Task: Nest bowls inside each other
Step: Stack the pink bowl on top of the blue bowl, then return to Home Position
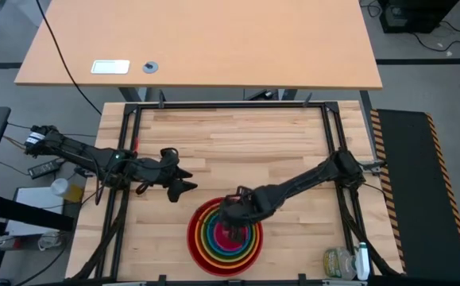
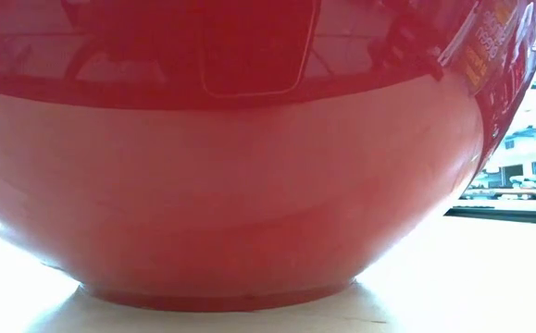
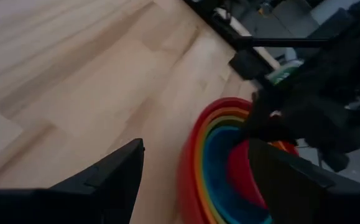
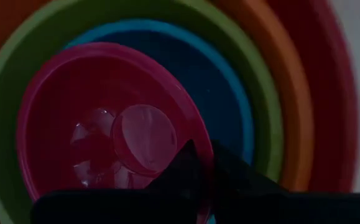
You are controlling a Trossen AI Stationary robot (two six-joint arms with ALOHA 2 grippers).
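The bowls sit nested near the table's front edge: red (image 1: 194, 238) outermost, then orange (image 4: 273, 93), lime green (image 4: 254, 68) and blue (image 4: 223, 99). The red bowl's wall (image 2: 230, 166) fills the low view, its foot on the table. My right gripper (image 1: 231, 226) is over the stack, shut on the magenta pink bowl (image 4: 105, 124), which lies off-centre within the blue bowl's ring. My left gripper (image 1: 183, 187) stands open, left of the stack, with nothing between its fingers (image 3: 124, 168). My right gripper holds the magenta pink bowl by its rim (image 4: 199, 134), one finger inside the bowl and one outside. The fingers come from above, slanting down. The bowl's mouth faces up over the blue bowl; whether it rests on the blue bowl, I cannot tell.
A black frame (image 1: 214, 107) rails the wooden table (image 1: 237, 143), with bare wood across its far half. A clear plastic bottle (image 1: 339, 262) lies at the near right corner. A second table (image 1: 214, 48) stands beyond the far edge.
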